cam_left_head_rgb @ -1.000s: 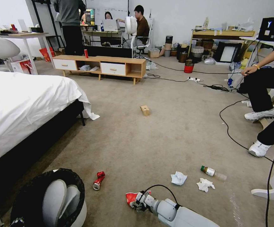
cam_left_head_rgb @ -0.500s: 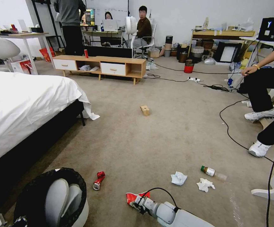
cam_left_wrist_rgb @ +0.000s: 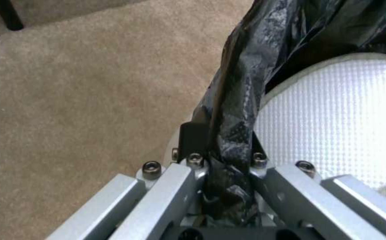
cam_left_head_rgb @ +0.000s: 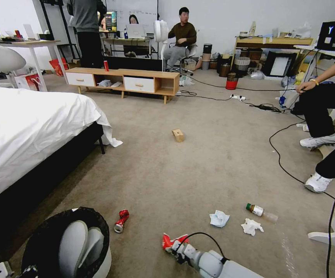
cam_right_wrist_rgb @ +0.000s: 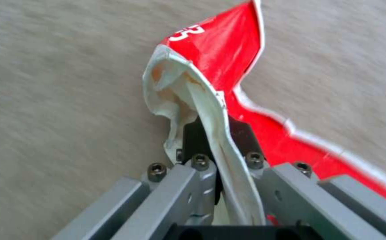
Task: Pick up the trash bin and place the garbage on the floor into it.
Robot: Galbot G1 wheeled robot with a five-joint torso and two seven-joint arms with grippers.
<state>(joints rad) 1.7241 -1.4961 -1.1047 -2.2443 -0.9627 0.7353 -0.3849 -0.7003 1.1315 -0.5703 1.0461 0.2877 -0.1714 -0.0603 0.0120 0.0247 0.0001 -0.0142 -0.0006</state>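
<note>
The trash bin, white and lined with a black bag, sits at the lower left of the head view with a white lid piece inside. My left gripper is shut on its bag-covered rim. My right gripper is low over the floor, shut on the crumpled red-white paper cup, pinching its white rim. Other garbage lies on the carpet: a crushed red can, two tissue wads, a green-capped bottle and a cardboard box farther off.
A bed with a white sheet runs along the left. Black cables cross the carpet on the right, near a seated person's legs. A low wooden cabinet and a red bucket stand at the back.
My right gripper has shifted a little to the right with the cup held in it. The bin in my left gripper has edged slightly rightward.
</note>
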